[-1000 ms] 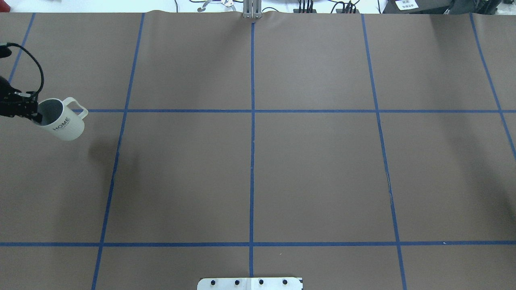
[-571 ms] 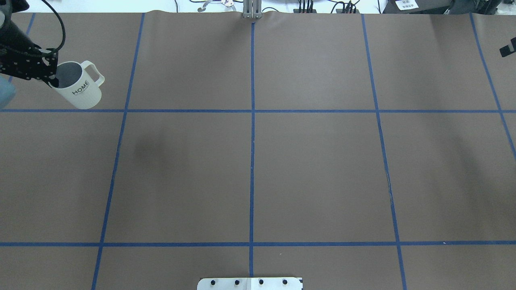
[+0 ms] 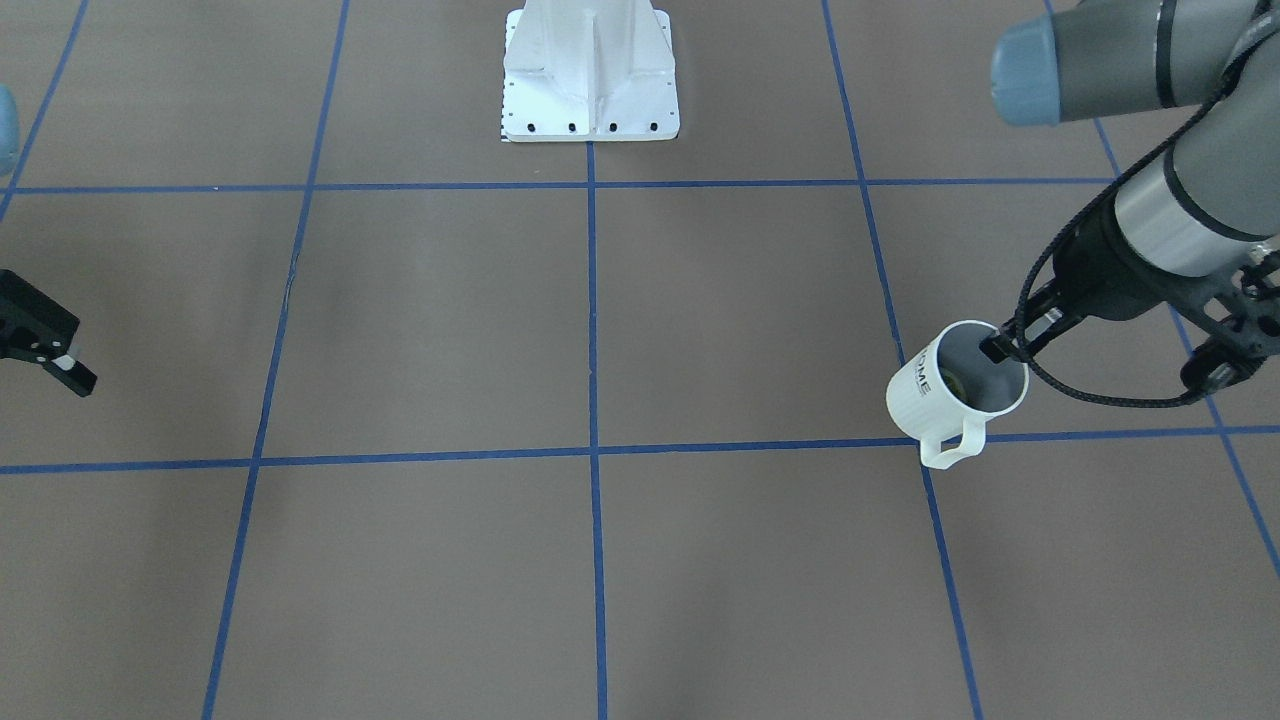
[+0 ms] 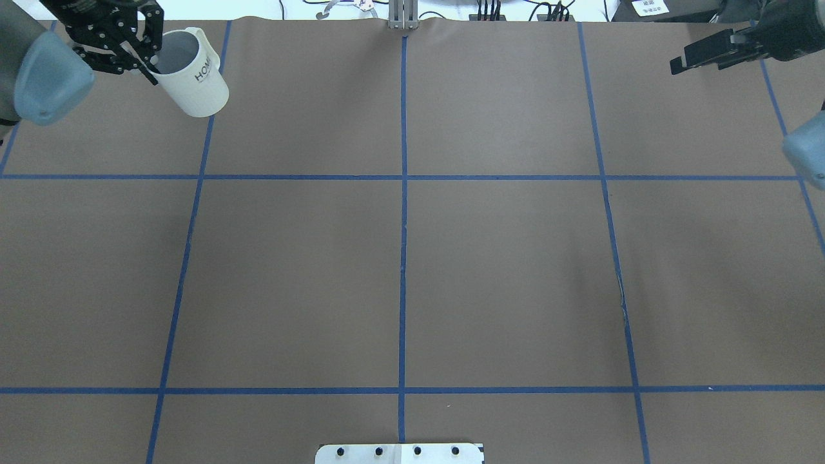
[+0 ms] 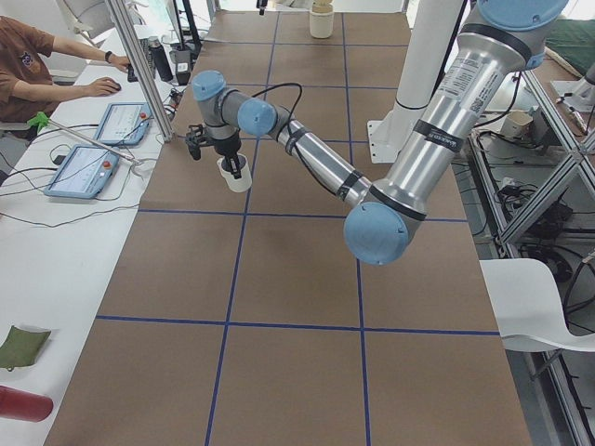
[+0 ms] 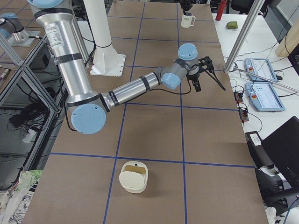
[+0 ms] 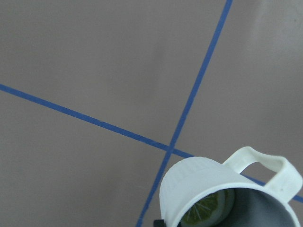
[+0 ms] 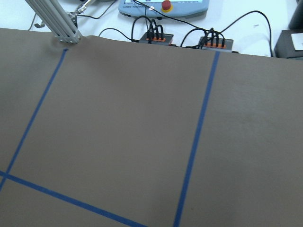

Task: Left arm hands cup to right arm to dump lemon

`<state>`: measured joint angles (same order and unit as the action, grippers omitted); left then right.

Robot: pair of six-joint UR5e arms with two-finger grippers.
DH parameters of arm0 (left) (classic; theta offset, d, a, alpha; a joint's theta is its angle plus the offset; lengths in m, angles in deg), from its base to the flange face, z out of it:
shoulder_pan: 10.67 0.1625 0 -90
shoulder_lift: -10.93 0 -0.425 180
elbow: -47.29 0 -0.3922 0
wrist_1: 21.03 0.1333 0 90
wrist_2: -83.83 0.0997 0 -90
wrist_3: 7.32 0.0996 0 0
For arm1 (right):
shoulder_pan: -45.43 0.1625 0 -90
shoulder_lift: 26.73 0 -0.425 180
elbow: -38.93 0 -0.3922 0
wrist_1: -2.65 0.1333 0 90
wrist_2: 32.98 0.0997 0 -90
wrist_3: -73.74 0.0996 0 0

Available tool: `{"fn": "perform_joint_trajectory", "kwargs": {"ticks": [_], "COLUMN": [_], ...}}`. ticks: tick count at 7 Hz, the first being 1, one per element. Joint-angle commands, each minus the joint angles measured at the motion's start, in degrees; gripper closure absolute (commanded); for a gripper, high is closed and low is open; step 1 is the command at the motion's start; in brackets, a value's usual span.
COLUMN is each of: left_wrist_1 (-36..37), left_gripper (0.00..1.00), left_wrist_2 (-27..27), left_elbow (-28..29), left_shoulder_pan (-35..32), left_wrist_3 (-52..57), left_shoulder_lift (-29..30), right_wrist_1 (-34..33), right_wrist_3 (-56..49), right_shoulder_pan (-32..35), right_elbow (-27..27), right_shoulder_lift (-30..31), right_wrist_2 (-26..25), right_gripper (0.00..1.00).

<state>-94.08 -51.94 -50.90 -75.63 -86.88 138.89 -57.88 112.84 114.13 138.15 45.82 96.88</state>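
White cup (image 3: 920,405) tilted, held aloft; lemon (image 7: 207,209) inside.

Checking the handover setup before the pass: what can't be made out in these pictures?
The lemon: left wrist view shows only part; the cup wall and the bottom edge hide the rest.

Black lettering "HOME" is printed on the white outer wall of the cup (image 4: 195,77); nothing else legible.
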Motion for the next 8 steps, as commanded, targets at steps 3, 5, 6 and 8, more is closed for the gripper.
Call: {"fn": "perform_joint_trajectory", "kwargs": {"ticks": [3, 5, 6, 8], "left_wrist_1": [-22.3, -26.3, -29.0, -29.7], "left_gripper": [1.0, 1.0, 1.0, 1.0], "left_wrist_2": [-3.1, -3.2, -3.9, -4.8], "left_elbow": [5.7, 10.4, 10.2, 10.7], "left_shoulder_pan": [6.7, 10.2, 11.2, 12.6], "left_wrist_3": [-38.0, -38.9, -35.1, -28.6], "left_shoulder_lift": [6.3, 12.2, 12.4, 12.2], "right_wrist_1": [16.2, 23.3, 27.6, 33.9], "right_wrist_3": [13.6, 15.9, 16.0, 15.8], "right_shoulder_pan": [-12.8, -17.5, -19.2, -23.3], "right_elbow": [0.4, -0.2, -0.3, -0.7], "right_shoulder_lift": [-3.5, -3.6, -3.3, -2.9], "right_wrist_2": [-19.0, -23.8, -23.9, -27.6], "right_gripper": [0.01, 0.01, 0.01, 0.0]}}
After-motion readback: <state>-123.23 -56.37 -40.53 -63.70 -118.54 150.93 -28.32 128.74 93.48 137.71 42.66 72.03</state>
